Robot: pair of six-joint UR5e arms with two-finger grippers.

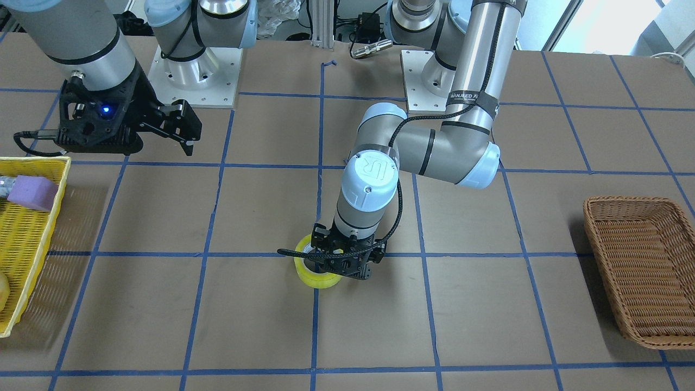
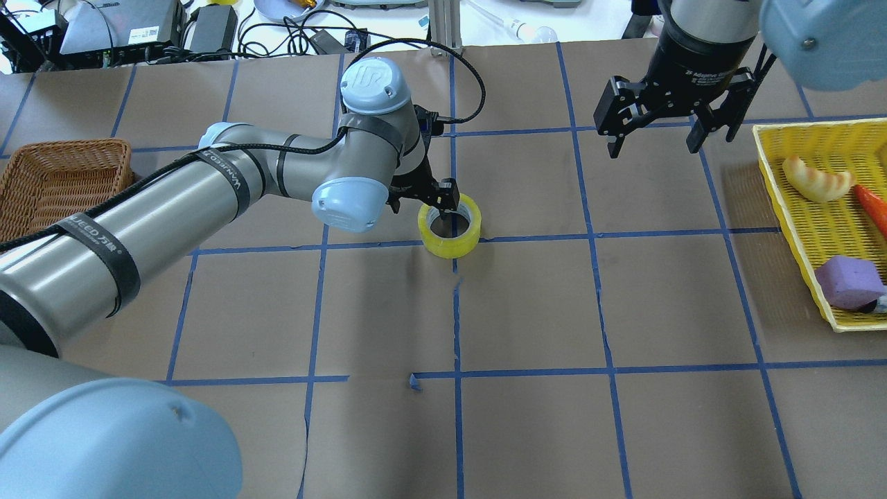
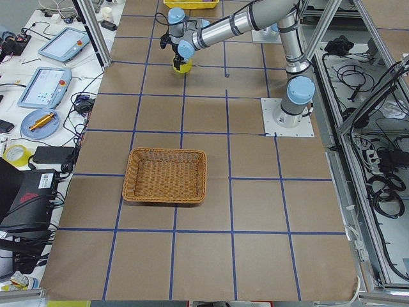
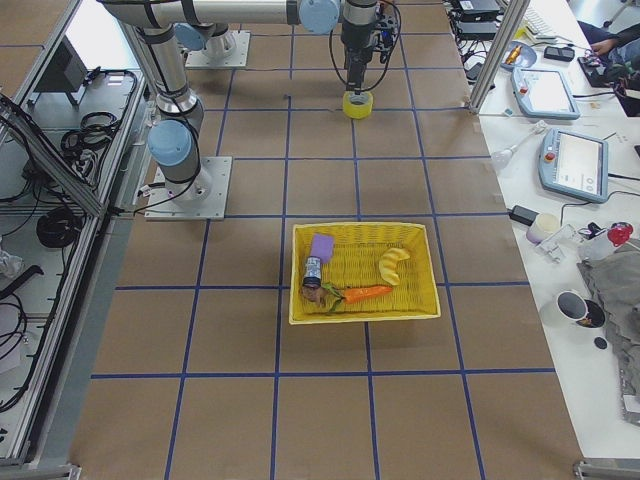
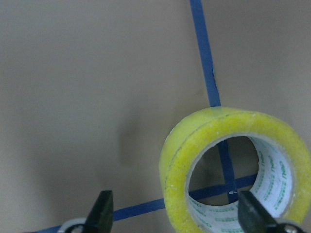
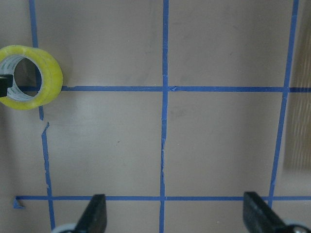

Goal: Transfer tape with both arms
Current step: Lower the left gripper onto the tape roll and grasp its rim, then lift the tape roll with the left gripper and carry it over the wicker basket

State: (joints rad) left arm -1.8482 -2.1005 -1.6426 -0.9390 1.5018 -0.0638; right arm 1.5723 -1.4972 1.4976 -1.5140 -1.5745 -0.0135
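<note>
A table [image 2: 527, 312] covered in brown paper, marked into squares by blue grid lines [image 2: 596, 305], fills the overhead view. Near its centre, the tape [image 2: 450, 225], a translucent yellow roll with a whitish inner core, lies flat with its hole facing up. It sits on a crossing of two blue lines, and the crossing shows through the hole in the left wrist view. The left arm [image 2: 173, 208] reaches in from the left of the overhead view and bends down over the roll. The left gripper [image 2: 443, 201] points straight down at it. Its fingers [image 5: 102, 211] are spread apart: one fingertip sits outside the ring and the other is over the hole, so the yellow wall of the roll stands between them, with a visible gap on the outer side. The right arm [image 2: 700, 34] is held above the far right part of the table, well apart from the tape. The right gripper [image 2: 655, 142] hangs clear of the surface with its fingers spread wide and nothing between them; its wrist camera shows bare paper below and the roll at the upper left edge. A yellow basket [image 2: 769, 166] stands at the robot's right end of the table and holds a purple foam block [image 2: 849, 281] among other items. A wicker basket [image 2: 69, 144] stands at the robot's left end.
</note>
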